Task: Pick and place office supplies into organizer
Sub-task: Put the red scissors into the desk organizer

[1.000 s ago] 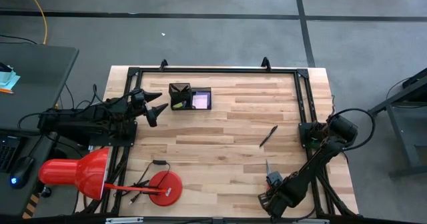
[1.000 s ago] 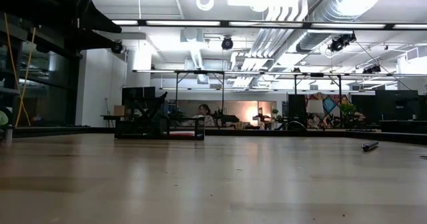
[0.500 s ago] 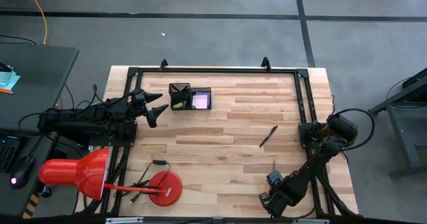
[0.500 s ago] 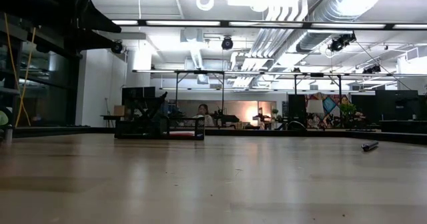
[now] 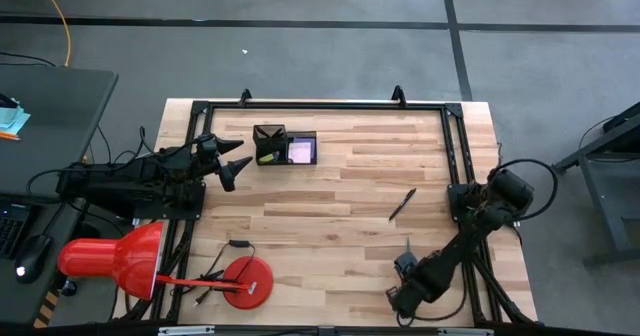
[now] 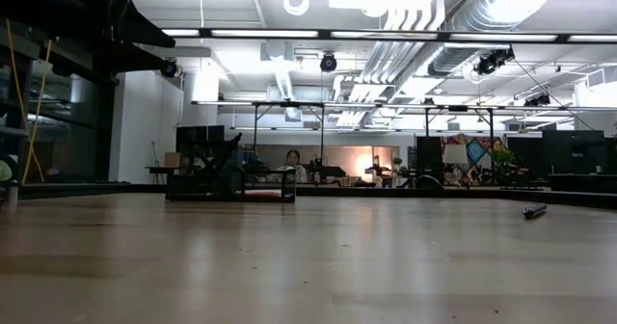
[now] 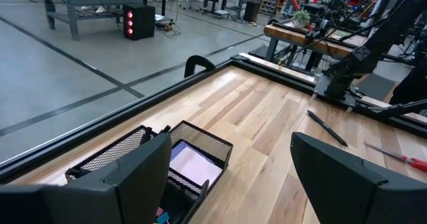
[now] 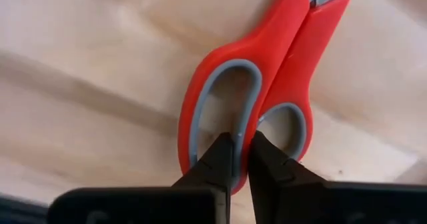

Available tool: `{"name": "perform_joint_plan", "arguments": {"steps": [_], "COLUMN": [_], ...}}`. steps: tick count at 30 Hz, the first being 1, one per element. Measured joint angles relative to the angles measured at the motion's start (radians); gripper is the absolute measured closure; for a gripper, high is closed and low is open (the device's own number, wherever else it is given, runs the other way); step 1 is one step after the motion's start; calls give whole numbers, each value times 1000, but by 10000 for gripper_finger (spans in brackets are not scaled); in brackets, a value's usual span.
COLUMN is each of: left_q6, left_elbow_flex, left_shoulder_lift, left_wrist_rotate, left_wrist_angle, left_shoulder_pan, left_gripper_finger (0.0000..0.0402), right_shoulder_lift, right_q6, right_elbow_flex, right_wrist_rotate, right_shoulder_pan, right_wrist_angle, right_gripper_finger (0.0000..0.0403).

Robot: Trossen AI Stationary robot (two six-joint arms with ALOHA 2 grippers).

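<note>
The red-handled scissors (image 8: 267, 84) are pinched at the handle by the right gripper (image 8: 241, 159); the left gripper (image 5: 233, 158) is held released beside the organizer (image 5: 285, 146).

Looked like an open-plan robotics lab/workshop. Butcher-block worktop (image 5: 330, 196) stood on a grey concrete floor (image 5: 300, 56) with black taped lines. Exposed ducts (image 6: 424, 25) and strip lights (image 6: 289, 35) ran overhead. Across the hall were more frame rigs (image 6: 289, 131), benches (image 7: 313, 37), a person seated (image 6: 292, 160). A second desk (image 5: 50, 116) beside it carried a mouse.
</note>
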State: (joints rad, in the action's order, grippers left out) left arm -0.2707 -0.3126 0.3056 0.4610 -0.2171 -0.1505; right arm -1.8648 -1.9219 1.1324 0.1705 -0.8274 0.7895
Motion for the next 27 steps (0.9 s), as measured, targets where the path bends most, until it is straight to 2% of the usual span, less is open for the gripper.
{"name": "perform_joint_plan", "arguments": {"steps": [8, 15, 23, 27], "left_q6": [0, 0, -15, -19], "left_elbow_flex": [0, 0, 0, 0], "left_shoulder_lift": [0, 0, 0, 0], "left_wrist_rotate": [0, 0, 2, 2], "left_wrist_angle": [0, -6, -13, -22], "left_shoulder_pan": [0, 0, 0, 0], "left_gripper_finger": [108, 108, 108, 108], "right_shoulder_lift": [-4, -6, -4, -3], "right_q6": [192, 378, 620, 733], "right_elbow_flex": [2, 120, 370, 485], "right_wrist_rotate": [51, 43, -116, -159], "right_shoulder_pan": [90, 161, 251, 300], "right_wrist_angle": [117, 353, 691, 763], "right_gripper_finger": [387, 391, 386, 388]}}
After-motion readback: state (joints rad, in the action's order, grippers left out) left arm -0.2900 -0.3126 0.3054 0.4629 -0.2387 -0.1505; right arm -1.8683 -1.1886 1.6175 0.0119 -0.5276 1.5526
